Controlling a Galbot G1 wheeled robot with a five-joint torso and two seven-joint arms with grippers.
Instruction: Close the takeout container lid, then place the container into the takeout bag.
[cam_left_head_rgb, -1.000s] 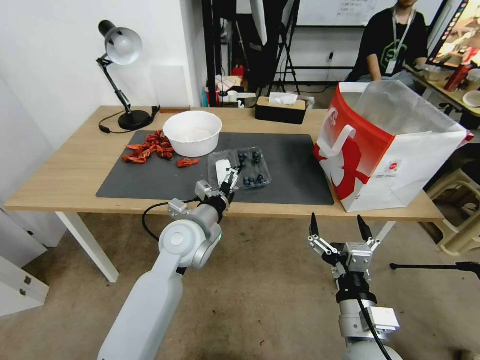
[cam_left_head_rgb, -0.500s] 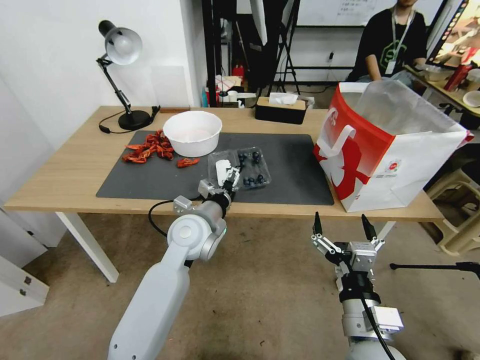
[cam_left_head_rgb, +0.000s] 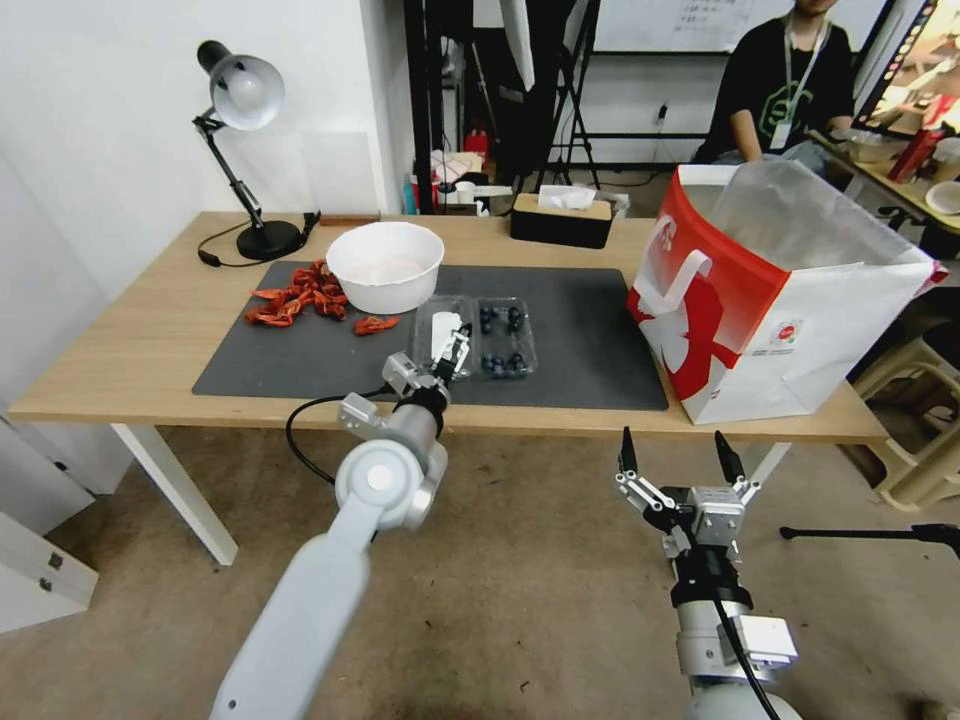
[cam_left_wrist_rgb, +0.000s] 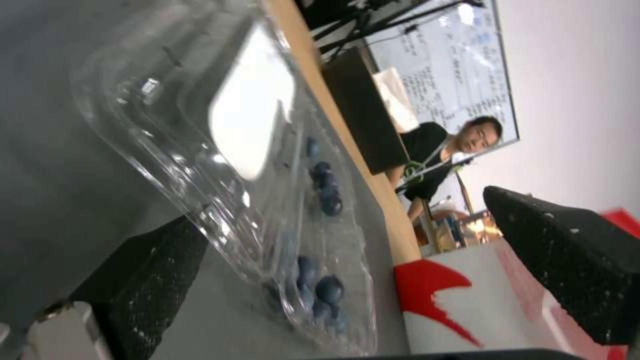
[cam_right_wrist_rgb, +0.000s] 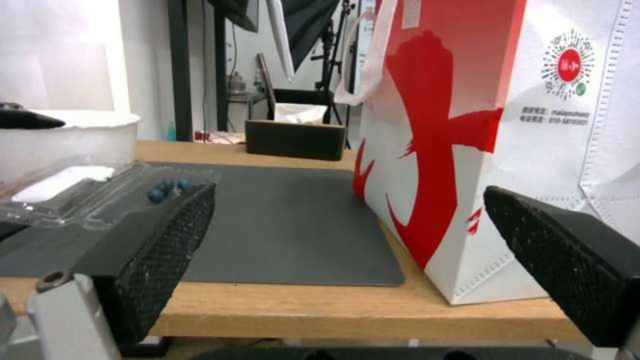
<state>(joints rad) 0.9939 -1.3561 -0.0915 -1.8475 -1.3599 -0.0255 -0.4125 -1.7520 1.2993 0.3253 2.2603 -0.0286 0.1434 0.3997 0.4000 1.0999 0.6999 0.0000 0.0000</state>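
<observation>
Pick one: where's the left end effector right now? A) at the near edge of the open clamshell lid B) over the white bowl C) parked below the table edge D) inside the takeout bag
A: the left end effector sits at the near edge of the lid, which lies open beside the blueberry tray of the takeout container.

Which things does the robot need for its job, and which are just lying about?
Needed:
clear plastic blueberry box
its clear labelled lid
big red-and-white paper bag
left claw at the lid

Lying about:
round white bowl
red crayfish shells
black desk lamp
black tissue box
</observation>
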